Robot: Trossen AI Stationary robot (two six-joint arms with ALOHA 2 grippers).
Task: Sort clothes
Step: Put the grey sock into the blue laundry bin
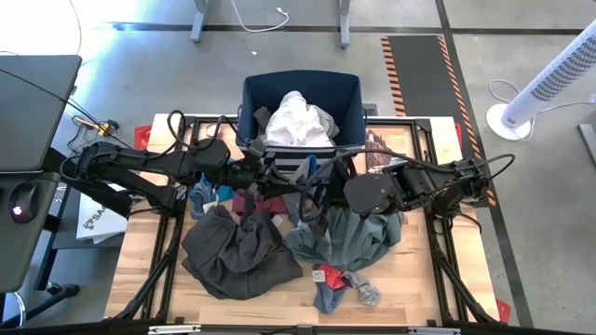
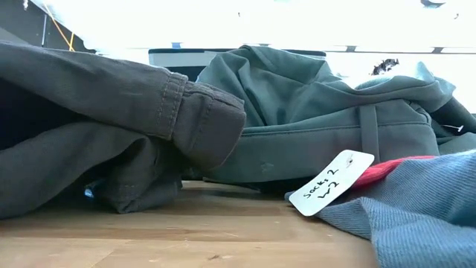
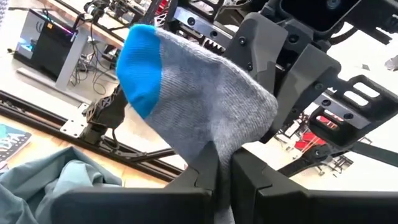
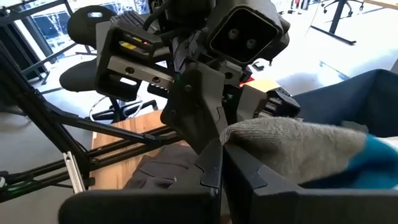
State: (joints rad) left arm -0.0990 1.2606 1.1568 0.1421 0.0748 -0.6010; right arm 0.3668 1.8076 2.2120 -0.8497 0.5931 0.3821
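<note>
Clothes (image 1: 244,249) on wooden table (image 1: 130,279)

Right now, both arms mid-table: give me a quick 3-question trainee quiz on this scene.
1. True or false: the left end effector is shut on the grey sock with a blue toe.
2. What lies in the navy bin? A) a white garment B) dark trousers C) a red sock
3. What else grips that same sock?

Key:
1. True.
2. A, the white garment.
3. The right end effector, shut on its other end.
</note>
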